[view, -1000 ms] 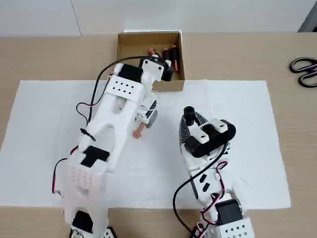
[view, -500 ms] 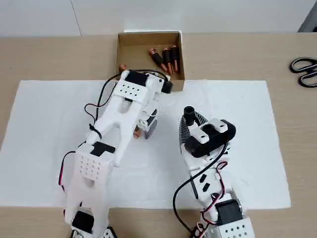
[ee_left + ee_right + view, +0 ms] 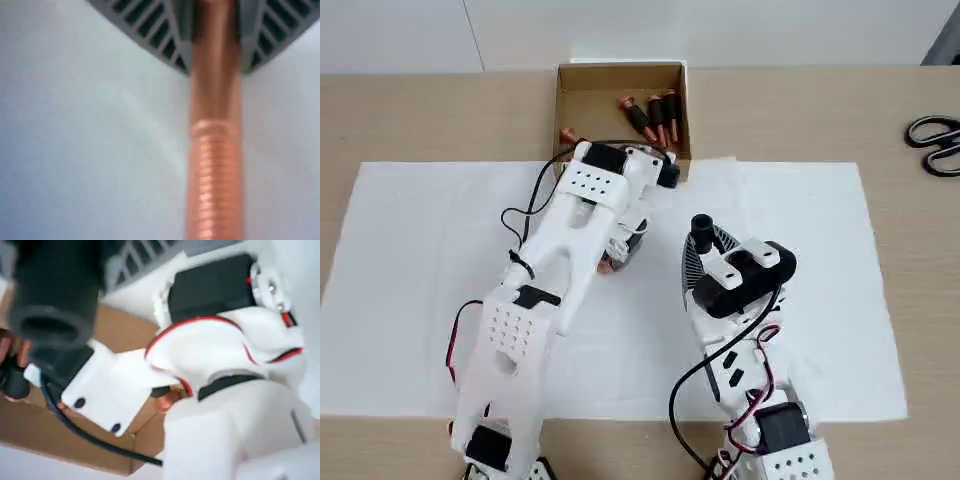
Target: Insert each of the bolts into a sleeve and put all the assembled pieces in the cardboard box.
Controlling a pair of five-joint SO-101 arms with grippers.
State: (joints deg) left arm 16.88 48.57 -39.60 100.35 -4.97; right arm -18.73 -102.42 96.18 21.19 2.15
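Observation:
My left gripper (image 3: 620,252) is shut on a copper bolt (image 3: 607,265) low over the white sheet; in the left wrist view the grey fingers (image 3: 165,35) clamp the bolt (image 3: 215,165) by its smooth end and its threaded end sticks out. To its right, my right gripper (image 3: 704,240) is shut on a black sleeve (image 3: 701,228), whose open end (image 3: 47,325) faces the left arm. The cardboard box (image 3: 582,100) stands at the back with a few assembled pieces (image 3: 652,115) inside. Another assembled piece (image 3: 567,136) lies just inside the box's left wall.
A white paper sheet (image 3: 410,260) covers the middle of the wooden table. Scissors (image 3: 934,134) lie at the far right edge. The left arm's upper body (image 3: 605,175) sits close to the box's front wall (image 3: 30,425).
The left arm's wrist has drawn back from over the box, uncovering the assembled pieces. The bolt it holds has shifted slightly right. The right arm has stayed still.

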